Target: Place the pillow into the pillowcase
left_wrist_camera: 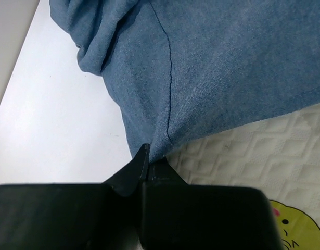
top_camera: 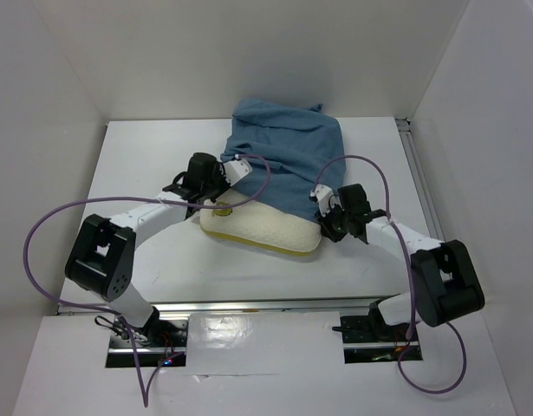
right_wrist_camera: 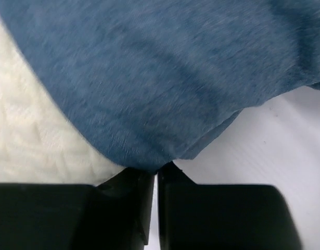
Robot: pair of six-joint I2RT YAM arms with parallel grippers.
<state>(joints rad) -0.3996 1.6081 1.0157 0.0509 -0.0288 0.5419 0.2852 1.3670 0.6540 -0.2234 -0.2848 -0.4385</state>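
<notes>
- Judging progress from the top view: the pillow (top_camera: pixel 264 227) is partly inside the pillowcase (top_camera: pixel 288 156). Its 12 o'clock part is under blue cloth, and a cream strip with the yellow edge band (top_camera: pixel 249 242) sticks out at 6 o'clock.
- Done so far, as far as can be seen: the case mouth is open and drawn over the far part of the cushion. How deep the cushion reaches inside is hidden by the cloth.
- Left to do: the hem has to come down toward 6 o'clock, or the pillow be pushed toward 12 o'clock, until the cream strip and the yellow mark (top_camera: pixel 223 208) are covered.
- The left gripper (top_camera: pixel 238 167) sits at the 9 o'clock corner of the mouth. Its jaws are together, clamped on a fold of the hem just beside the quilted cream surface.
- The right gripper (top_camera: pixel 321 204) sits at the 3 o'clock corner. Its wrist view shows the jaws almost together with the blue hem dipping in at their tips, so it looks pinched on the cloth.
- Bundle and both grippers lie at the middle of the white table (top_camera: pixel 136 165), the case's closed end bunched at 12 o'clock.
</notes>
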